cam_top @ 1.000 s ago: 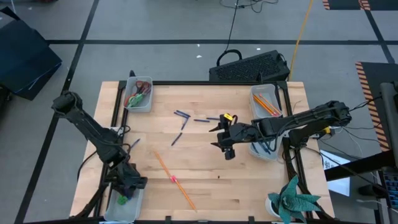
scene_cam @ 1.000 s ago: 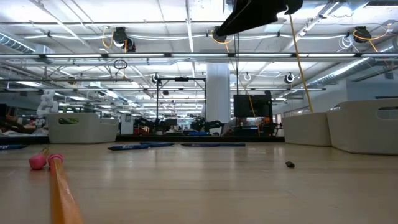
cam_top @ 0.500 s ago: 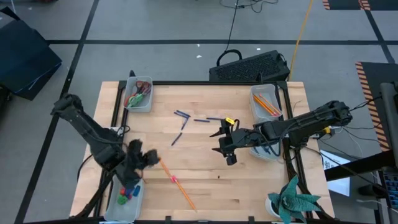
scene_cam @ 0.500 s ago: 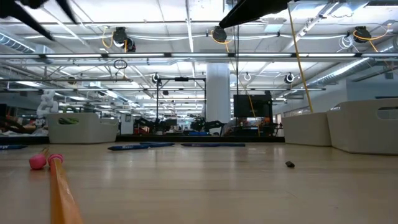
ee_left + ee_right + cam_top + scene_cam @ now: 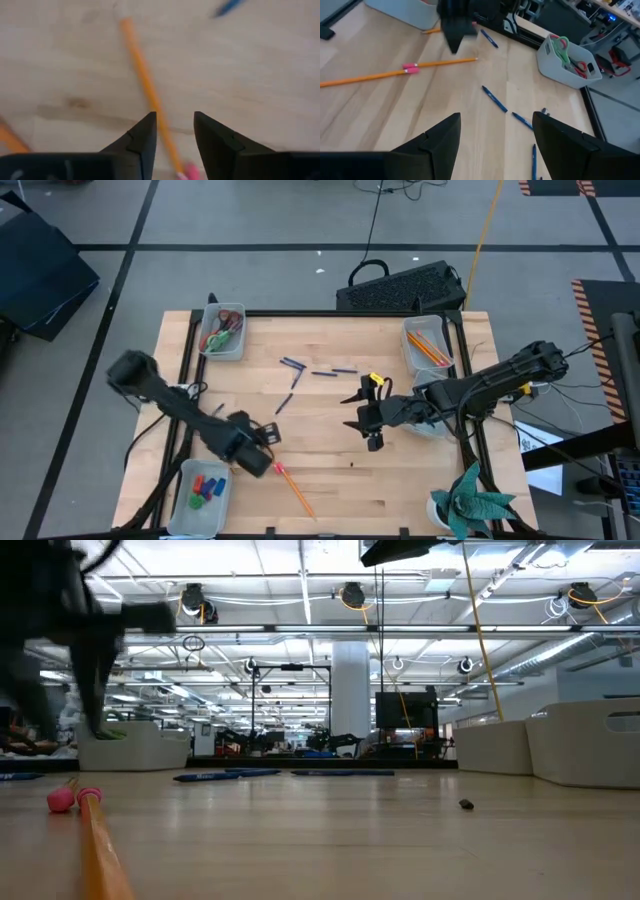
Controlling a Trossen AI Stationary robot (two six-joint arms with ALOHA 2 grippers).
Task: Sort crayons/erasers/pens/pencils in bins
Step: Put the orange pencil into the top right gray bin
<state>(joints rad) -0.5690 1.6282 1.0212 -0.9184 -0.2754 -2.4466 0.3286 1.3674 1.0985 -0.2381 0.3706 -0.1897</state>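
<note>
Two orange pencils (image 5: 296, 492) lie on the table near its front edge, both with pink tips (image 5: 191, 171). My left gripper (image 5: 264, 448) hovers open over one of them (image 5: 145, 85), touching nothing. My right gripper (image 5: 366, 420) stands open mid-table, with nothing between its fingers (image 5: 440, 140). Several blue pens (image 5: 322, 373) lie scattered toward the far side. Erasers (image 5: 207, 487) lie in the near-left bin (image 5: 190, 515). More pencils (image 5: 428, 347) lie in the far-right bin (image 5: 412, 358). No loose erasers show.
A far-left bin (image 5: 228, 348) holds scissors (image 5: 565, 47). A fourth bin (image 5: 432, 428) with pens lies under my right arm. A black case with a handle sits beyond the far edge. A tiny dark speck (image 5: 465, 804) lies on the table.
My left gripper has moved from over the near-left bin and swung toward the table's right, ending over the pencils. My right gripper has drifted slightly toward the near edge.
</note>
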